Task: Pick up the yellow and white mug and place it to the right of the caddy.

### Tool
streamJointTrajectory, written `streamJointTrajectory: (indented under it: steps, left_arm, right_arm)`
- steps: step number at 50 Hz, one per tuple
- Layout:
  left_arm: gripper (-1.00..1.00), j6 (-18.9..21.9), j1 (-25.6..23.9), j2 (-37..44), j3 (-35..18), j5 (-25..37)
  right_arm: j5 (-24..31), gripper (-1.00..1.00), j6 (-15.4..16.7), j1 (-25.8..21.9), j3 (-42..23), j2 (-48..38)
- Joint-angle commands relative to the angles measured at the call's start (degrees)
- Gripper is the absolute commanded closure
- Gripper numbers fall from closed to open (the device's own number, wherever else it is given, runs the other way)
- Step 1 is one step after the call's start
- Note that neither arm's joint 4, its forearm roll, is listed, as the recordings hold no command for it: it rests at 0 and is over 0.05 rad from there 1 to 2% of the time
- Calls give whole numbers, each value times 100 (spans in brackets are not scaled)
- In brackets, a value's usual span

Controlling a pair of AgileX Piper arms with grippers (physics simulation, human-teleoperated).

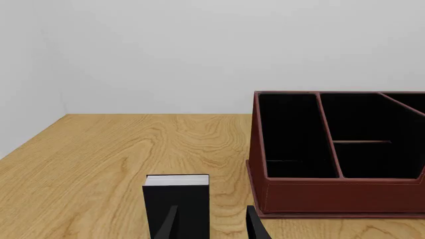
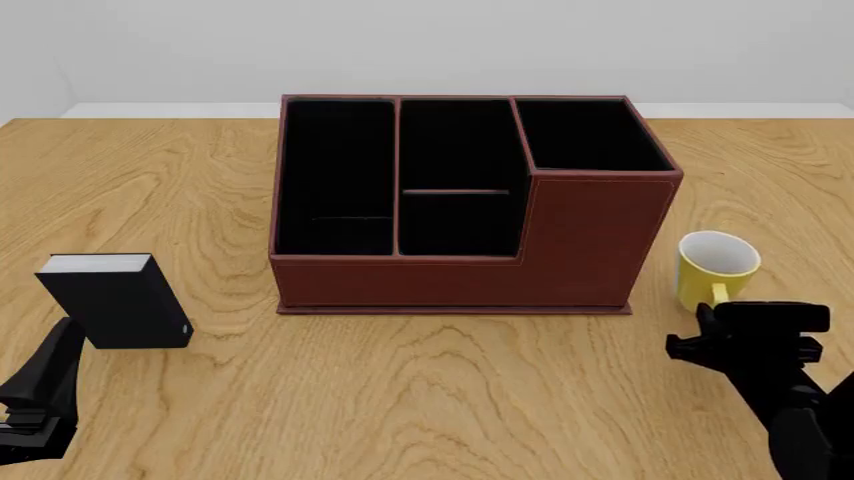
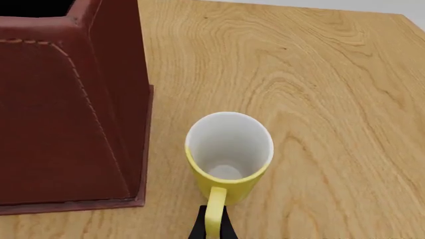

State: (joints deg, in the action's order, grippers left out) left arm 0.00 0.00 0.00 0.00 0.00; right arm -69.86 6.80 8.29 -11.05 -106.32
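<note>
The yellow and white mug [image 2: 717, 266] stands upright on the table just right of the caddy [image 2: 461, 205], its handle facing me. In the right wrist view the mug [image 3: 229, 149] sits beside the caddy's taller end wall [image 3: 66, 109]. My right gripper [image 3: 214, 221] is closed on the mug's yellow handle, with a black finger tight on each side; in the front view it [image 2: 747, 335] sits just in front of the mug. My left gripper [image 1: 211, 224] is open and empty, low at the table's near left [image 2: 40, 395].
A small black box with a white top [image 2: 114, 298] stands left of the caddy, just ahead of my left gripper; it also shows in the left wrist view [image 1: 176, 204]. The caddy [image 1: 339, 149] takes up that view's right side. The wooden table [image 2: 427, 400] ends at a white wall.
</note>
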Motion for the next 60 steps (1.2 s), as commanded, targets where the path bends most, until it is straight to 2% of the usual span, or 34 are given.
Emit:
streamJointTrajectory:
  steps: [1,34,35,60]
  left_arm:
    - [-100,0,0,0,0,0]
    - [-100,0,0,0,0,0]
    - [-100,0,0,0,0,0]
    - [-100,0,0,0,0,0]
  right_arm:
    - [-3,100,-31,25,-47,-113]
    - [-3,100,-95,97,-190,-385]
    - [-3,-100,-100,93,-194,-388]
    - [-3,-100,11,164,-106,-258]
